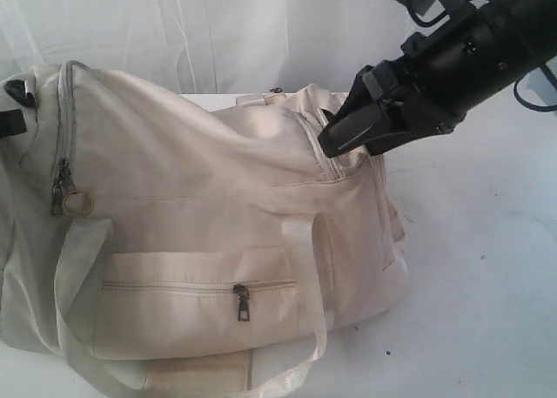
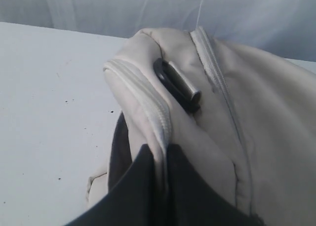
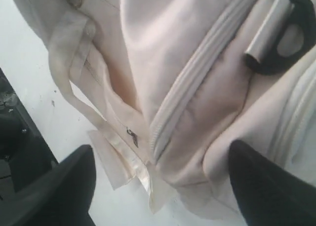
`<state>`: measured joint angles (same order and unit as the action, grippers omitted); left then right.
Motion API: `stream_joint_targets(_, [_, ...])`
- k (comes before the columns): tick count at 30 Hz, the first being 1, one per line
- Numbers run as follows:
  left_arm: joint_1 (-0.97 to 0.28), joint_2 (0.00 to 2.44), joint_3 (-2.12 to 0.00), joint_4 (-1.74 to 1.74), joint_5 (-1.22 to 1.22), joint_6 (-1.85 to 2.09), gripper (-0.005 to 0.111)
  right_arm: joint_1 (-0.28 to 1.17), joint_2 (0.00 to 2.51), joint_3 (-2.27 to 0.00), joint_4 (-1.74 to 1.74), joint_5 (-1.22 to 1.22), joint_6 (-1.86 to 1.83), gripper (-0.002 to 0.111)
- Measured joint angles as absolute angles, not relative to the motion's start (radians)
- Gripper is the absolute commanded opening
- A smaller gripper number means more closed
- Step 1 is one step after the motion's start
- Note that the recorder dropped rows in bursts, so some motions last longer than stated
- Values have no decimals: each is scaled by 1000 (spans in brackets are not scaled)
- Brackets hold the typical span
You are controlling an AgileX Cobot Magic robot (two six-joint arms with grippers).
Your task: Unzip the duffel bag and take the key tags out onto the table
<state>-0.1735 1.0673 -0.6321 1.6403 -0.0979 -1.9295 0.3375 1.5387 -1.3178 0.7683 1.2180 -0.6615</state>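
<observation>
While the duffel bag lies slumped on its side on the white worktop, it fills the exterior view from 9 o'clock through the centre. My right fingers hang at about 1 o'clock, just over the bag's right end and close to a pale zip there. I can't tell if they touch the cloth. In the right wrist view the right fingers are spread wide apart with nothing gripped. The bag sits beyond them, showing a closed zip line and a dark D-ring with a metal tube. My left fingers are pressed together on a raised fold of bag fabric, with a zip seam caught in the pinch. A second ring fitting sits on the bag just past them. The side pocket is at 6 o'clock, zipped, its dark pull hanging. A ringed pull is at 9 o'clock. The webbing handle loops down at 7 o'clock.
</observation>
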Motion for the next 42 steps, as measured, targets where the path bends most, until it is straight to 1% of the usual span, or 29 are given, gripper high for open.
stream_joint_targets(6, [-174, 1106, -677, 1675, -98, -1928, 0, 339, 1510, -1359, 864, 1203, -773, 70])
stream_joint_targets(11, [-174, 1113, -683, 1690, -102, -1928, 0, 344, 1478, -1386, 940, 1069, -799, 70])
stream_joint_targets(15, [-174, 1113, -683, 1691, -106, -1928, 0, 382, 1476, -1388, 1007, 1018, -865, 69])
stream_joint_targets(17, [-174, 1113, -683, 1694, -106, -1928, 0, 430, 1486, -1388, 1019, 1009, -919, 68])
stream_joint_targets(18, [-174, 1113, -683, 1694, -106, -1928, 0, 487, 1504, -1388, 1024, 990, -962, 67])
stream_joint_targets(19, [-174, 1113, -683, 1694, -108, -1928, 0, 511, 1512, -1388, 1024, 976, -976, 66])
stream_joint_targets(22, [-174, 1113, -683, 1694, -109, -1928, 0, 642, 1578, -1388, 1029, 855, -1027, 65])
stream_joint_targets(26, [-174, 1113, -685, 1694, -123, -1928, 0, 749, 1698, -1388, 1029, 694, -1041, 65])
stream_joint_targets(34, [-174, 1113, -685, 1694, -128, -1928, 0, 850, 1858, -1388, 1029, 599, -1063, 65])
stream_joint_targets(36, [-174, 1113, -685, 1694, -128, -1928, 0, 881, 1880, -1388, 1031, 518, -1065, 64])
stream_joint_targets(38, [-174, 1113, -687, 1694, -136, -1928, 0, 919, 1905, -1388, 1033, 377, -1076, 61])
stream_joint_targets(42, [-174, 1113, -687, 1694, -147, -1928, 0, 975, 1923, -1392, 1033, 268, -1177, 57])
